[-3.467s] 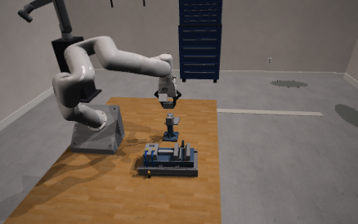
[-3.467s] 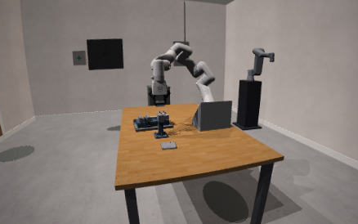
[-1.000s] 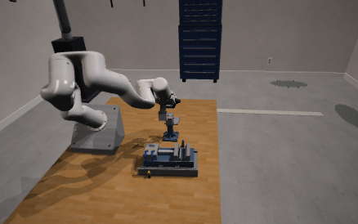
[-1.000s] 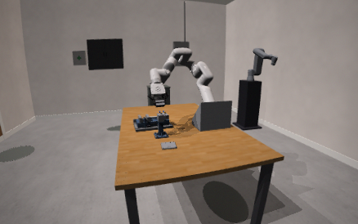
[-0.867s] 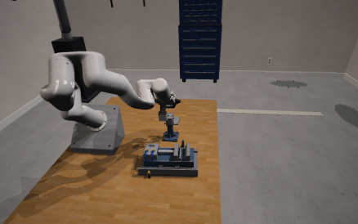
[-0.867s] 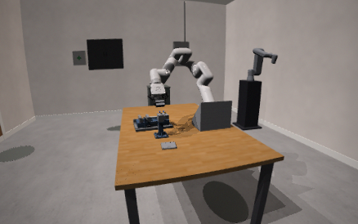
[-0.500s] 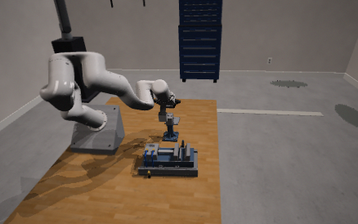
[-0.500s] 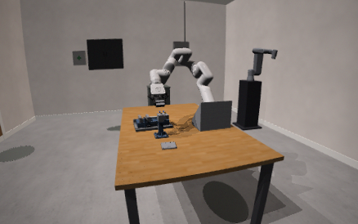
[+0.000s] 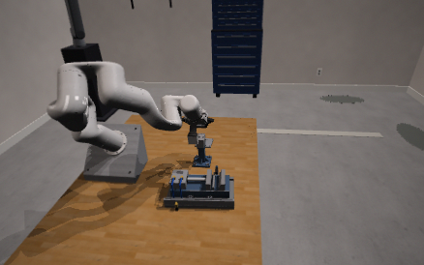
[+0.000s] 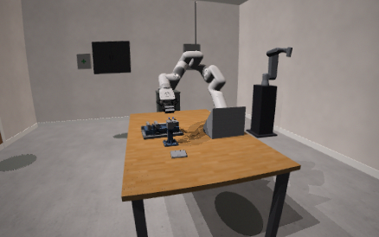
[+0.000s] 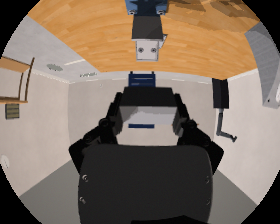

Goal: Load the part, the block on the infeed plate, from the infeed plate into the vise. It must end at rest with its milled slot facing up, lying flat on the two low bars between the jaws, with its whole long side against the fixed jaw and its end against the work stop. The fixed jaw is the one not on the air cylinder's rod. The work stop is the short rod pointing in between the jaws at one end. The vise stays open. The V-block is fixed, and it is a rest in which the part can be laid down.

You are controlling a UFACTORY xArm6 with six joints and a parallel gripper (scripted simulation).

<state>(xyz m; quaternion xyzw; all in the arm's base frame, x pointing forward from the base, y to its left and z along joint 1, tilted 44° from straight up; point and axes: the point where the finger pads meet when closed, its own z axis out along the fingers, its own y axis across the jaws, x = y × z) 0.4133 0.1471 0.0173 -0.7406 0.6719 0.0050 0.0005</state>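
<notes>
Pick-up done: my black gripper (image 11: 145, 137) clamps the grey slotted block (image 11: 145, 121) above the blue-footed V-block (image 9: 202, 154); vise (image 9: 200, 186) loading remains.

Black gripper (image 11: 149, 124) fills the lower frame, clamping the grey part (image 11: 149, 120); the V-block (image 11: 148, 28) stands at top centre on the wooden table (image 11: 78, 23).

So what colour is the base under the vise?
Grey base under the vise, clearest in the top view.
</notes>
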